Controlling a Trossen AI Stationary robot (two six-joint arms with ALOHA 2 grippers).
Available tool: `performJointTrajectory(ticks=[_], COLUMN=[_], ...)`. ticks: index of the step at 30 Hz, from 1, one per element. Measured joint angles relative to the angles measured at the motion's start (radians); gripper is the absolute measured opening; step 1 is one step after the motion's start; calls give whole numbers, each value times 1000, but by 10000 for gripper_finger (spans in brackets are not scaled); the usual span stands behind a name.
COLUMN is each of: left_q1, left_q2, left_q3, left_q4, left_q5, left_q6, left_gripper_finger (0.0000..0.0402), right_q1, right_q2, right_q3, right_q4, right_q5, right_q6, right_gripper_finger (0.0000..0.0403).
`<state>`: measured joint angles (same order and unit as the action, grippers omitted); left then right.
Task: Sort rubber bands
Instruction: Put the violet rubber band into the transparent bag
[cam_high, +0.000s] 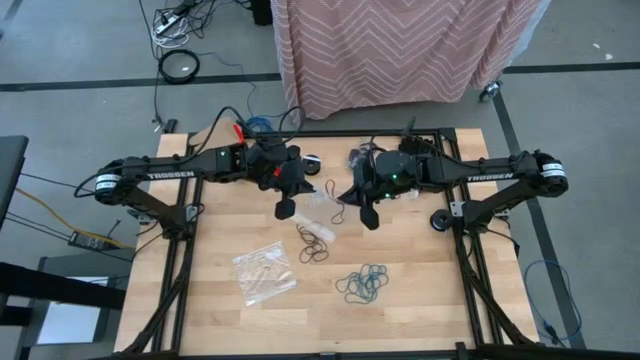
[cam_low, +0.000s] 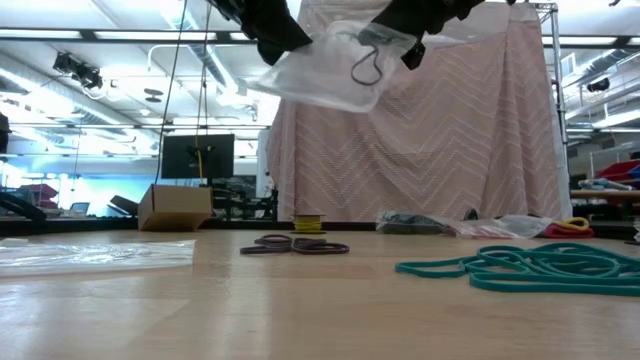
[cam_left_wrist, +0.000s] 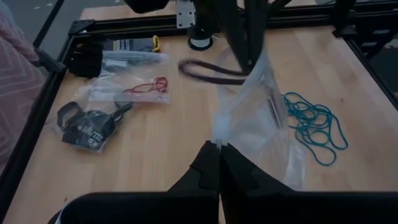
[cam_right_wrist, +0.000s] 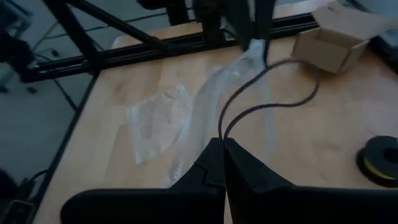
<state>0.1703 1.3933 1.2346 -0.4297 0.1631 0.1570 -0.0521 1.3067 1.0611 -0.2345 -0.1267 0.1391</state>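
Holding a clear plastic bag (cam_low: 325, 62) up in the air between them, both arms hover above the middle of the tabletop (cam_high: 420, 300). The left pincer (cam_left_wrist: 219, 163) is pinched fully shut on one edge of the bag, and the right pincer (cam_right_wrist: 222, 157) is closed just as tight on a large black rubber band (cam_right_wrist: 267, 93), which loops out from its tips right against the bag; whether it also nips the plastic I cannot tell. My guess is that one arm keeps the bag hanging while the other feeds the band toward its mouth, lifted so the film hangs free. Below them, the remaining rubber bands lie sorted by colour: a teal heap (cam_high: 363, 284) towards the right front, a small cluster of dark brown loops (cam_high: 314, 244) nearer the centre, and a few red ones inside another bag (cam_left_wrist: 147, 86) by the back edge. A second clear bag (cam_high: 264, 270) lies flat on the left side of the tabletop. White lettering reading TROSSEN runs along each arm (cam_high: 170, 174); nothing else is legible.
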Motion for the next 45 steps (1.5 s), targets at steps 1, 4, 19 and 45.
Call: performJointTrajectory(ticks=[1,4,19,45], left_q1=[0,0,-8,-42], left_q2=[0,6,40,151], left_q3=[0,0,-1,2], left_q4=[0,9,71,89], left_q5=[0,10,95,231], left_q6=[0,2,18,25], left_gripper_finger=[0,0,0,0], right_q1=[0,-4,-9,-16], right_q2=[0,0,167,247], right_q3=[0,0,-5,44], right_q4=[-1,-13,129,236], right_q5=[-15,-38,-166,-207], right_q6=[2,54,218,174], right_gripper_finger=[7,35,180,132])
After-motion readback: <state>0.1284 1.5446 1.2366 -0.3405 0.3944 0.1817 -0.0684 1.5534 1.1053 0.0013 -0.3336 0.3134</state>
